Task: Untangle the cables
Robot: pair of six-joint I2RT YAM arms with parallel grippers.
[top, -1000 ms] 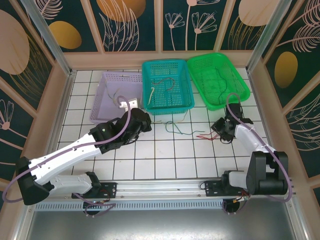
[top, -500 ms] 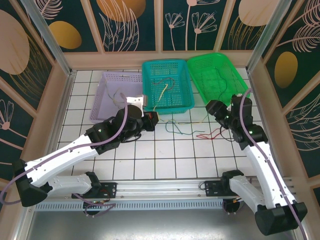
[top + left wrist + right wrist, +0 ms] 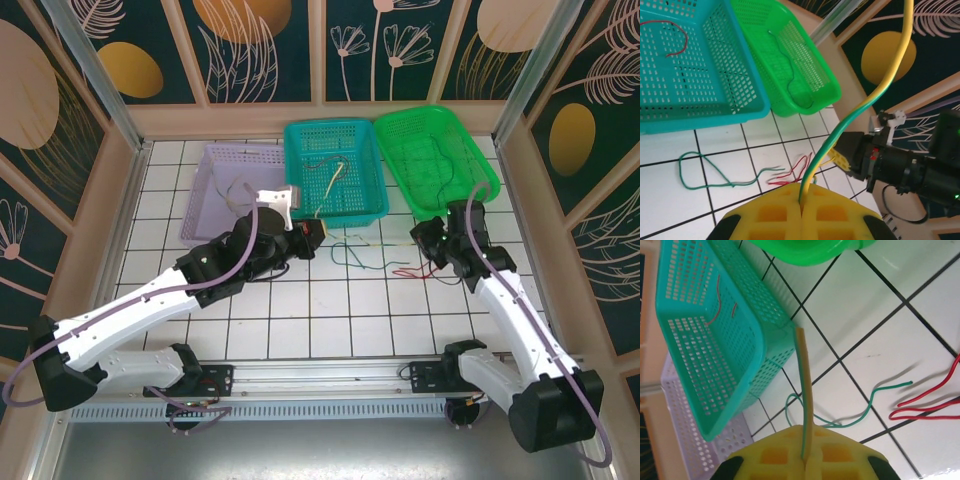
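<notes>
Both claws are pinching wire over the middle tiles, on the near side of the baskets!

The left gripper [image 3: 801, 205] has its yellow pads pressed together on a yellow-green cable [image 3: 840, 125] that arcs up and away. Over on the right, the right gripper [image 3: 805, 462] is clamped just as tight on a yellow-green stub [image 3: 806, 390] poking out of its pads. Whether these are one cable, I cannot tell. Between the two claws, a loose green cable [image 3: 710, 187] and a red cable [image 3: 920, 416] lie flat on the white tiles, near the teal basket [image 3: 340, 216] and the green basket [image 3: 440, 205], with thin wires inside both.
</notes>
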